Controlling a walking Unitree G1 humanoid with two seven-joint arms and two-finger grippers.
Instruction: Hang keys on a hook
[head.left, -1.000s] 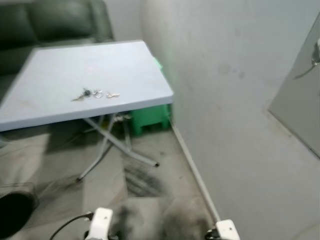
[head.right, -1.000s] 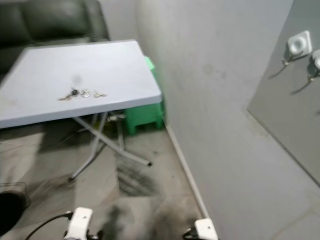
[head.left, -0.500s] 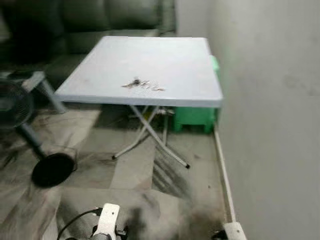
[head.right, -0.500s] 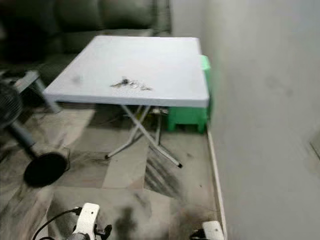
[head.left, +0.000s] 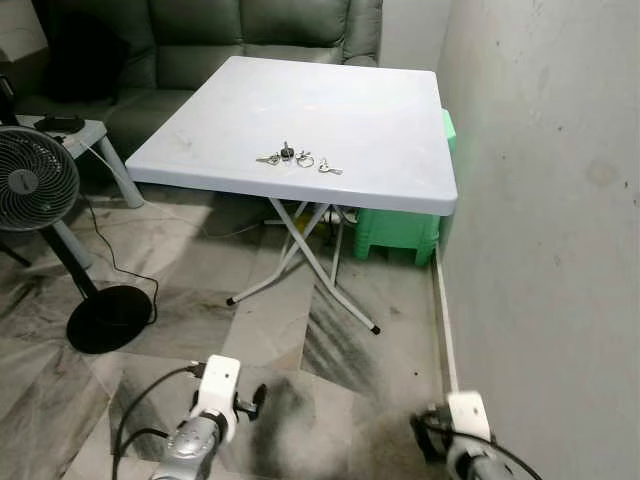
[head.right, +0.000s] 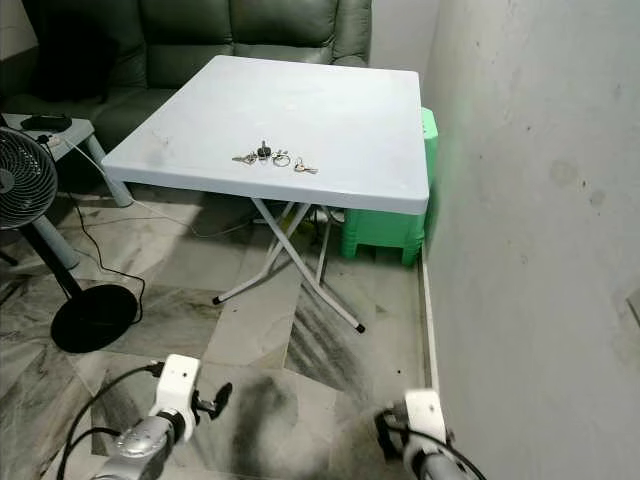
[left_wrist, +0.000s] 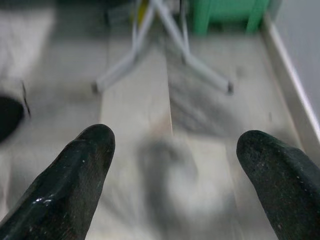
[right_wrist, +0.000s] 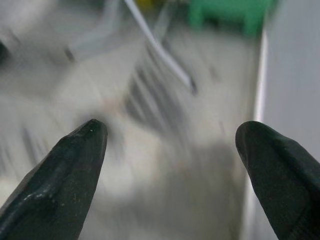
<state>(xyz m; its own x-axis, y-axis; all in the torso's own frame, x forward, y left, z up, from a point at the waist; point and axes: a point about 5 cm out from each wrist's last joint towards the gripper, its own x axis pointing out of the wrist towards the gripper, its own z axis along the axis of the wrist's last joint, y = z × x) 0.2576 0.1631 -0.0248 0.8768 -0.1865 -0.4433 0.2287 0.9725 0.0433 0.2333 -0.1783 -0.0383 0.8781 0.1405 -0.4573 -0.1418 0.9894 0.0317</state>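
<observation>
Metal keys (head.left: 297, 159) flat on table (head.left: 390, 170), both grippers, left (left_wrist: 172, 165) and right (right_wrist: 170, 165), gaping wide, low, well short — could skid off under a clumsy pinch.

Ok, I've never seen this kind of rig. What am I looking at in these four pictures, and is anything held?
It is a walking humanoid robot with two arms. The two wide pictures come from a stereo camera on its head, looking forward and down. The two close-ups come from wrist cameras looking along each gripper's black fingers. The left gripper and right gripper are both open, low over the floor, and hold nothing. Ahead stands a folding table next to the wall, with a bunch of keys lying near its front edge. A green stool sits under it, a sofa behind it and a fan at the robot's left.
</observation>
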